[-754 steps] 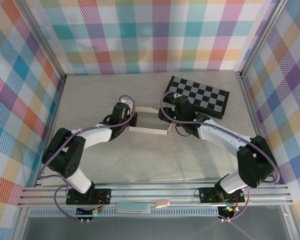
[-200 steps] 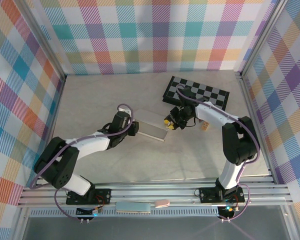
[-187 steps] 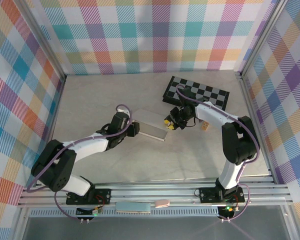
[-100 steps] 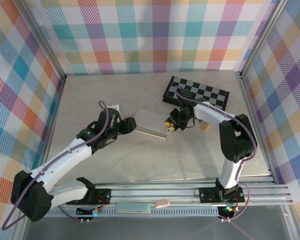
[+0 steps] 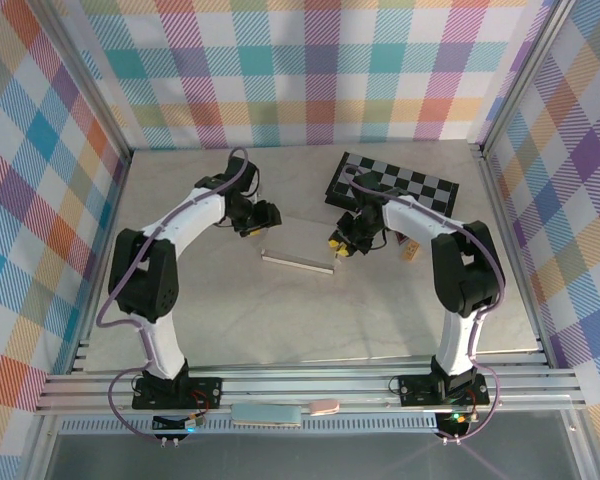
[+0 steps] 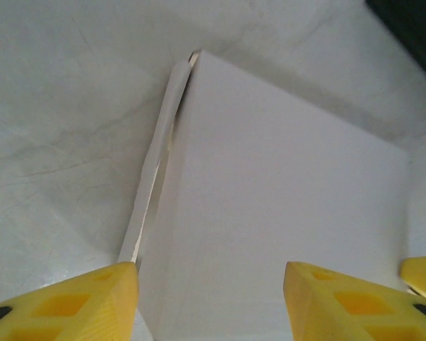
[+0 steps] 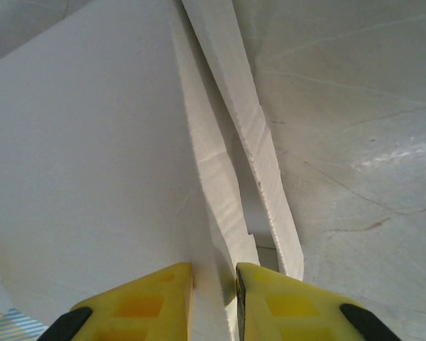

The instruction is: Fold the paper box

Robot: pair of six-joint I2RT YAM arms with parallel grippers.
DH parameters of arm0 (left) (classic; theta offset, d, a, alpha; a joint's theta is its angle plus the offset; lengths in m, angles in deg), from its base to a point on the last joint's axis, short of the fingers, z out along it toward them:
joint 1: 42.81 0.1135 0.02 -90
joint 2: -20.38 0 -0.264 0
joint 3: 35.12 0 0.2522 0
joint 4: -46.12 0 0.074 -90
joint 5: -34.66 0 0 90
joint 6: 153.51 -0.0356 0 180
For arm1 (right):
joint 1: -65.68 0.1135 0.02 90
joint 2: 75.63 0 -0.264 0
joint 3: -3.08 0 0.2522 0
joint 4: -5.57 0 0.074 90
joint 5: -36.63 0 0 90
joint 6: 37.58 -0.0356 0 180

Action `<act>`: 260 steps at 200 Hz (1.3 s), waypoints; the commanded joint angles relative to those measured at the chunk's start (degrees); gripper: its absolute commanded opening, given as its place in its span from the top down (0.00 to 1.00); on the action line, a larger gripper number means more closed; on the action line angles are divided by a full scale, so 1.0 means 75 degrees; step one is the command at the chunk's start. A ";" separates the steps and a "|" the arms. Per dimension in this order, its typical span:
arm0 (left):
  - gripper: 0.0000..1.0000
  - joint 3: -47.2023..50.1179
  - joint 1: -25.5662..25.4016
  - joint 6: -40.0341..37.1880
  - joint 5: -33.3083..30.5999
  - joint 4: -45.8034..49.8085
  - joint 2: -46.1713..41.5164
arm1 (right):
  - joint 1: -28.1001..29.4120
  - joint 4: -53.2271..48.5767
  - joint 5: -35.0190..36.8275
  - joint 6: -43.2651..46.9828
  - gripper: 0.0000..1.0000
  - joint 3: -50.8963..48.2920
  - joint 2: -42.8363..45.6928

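Note:
The paper box is a shallow white cardboard box in the middle of the table. Its broad white face lies just ahead of my left gripper's yellow fingers. They stand wide apart and grip nothing. In the top view my left gripper hovers at the box's far left corner. My right gripper is at the box's right end. In the right wrist view its jaws are slightly open around a thin upright cardboard wall, with a second loose strip beside it.
A black-and-grey chequered board lies at the back right, just behind my right arm. A small tan object sits right of my right gripper. A pale blue bar and a pink piece rest on the front rail.
My left arm has stayed at the box's left end and turned its wrist. The box now lies flatter. My right gripper has stayed at the box's right end.

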 commanded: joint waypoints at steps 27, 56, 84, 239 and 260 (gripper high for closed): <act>0.48 0.0017 0.0064 -0.0499 0.0354 0.0226 0.0212 | -0.0002 -0.0180 -0.0036 0.0307 0.77 0.0227 -0.0304; 0.52 0.0251 0.0064 -0.0478 0.0333 0.0119 0.0200 | 0.0001 -0.0108 -0.0050 0.0298 0.77 0.0218 -0.0376; 0.62 0.0418 0.0064 -0.0471 0.0352 -0.0068 0.0197 | -0.0006 -0.0110 -0.0044 0.0358 0.78 0.0212 -0.0447; 0.85 0.0980 0.0062 -0.0589 0.0061 0.0068 0.0119 | -0.0034 -0.0536 0.0313 0.0824 0.89 0.0301 -0.0620; 0.83 0.1019 0.0052 -0.0670 -0.0269 0.0164 -0.0011 | -0.0050 -0.0656 0.0414 0.0948 0.90 0.0340 -0.0603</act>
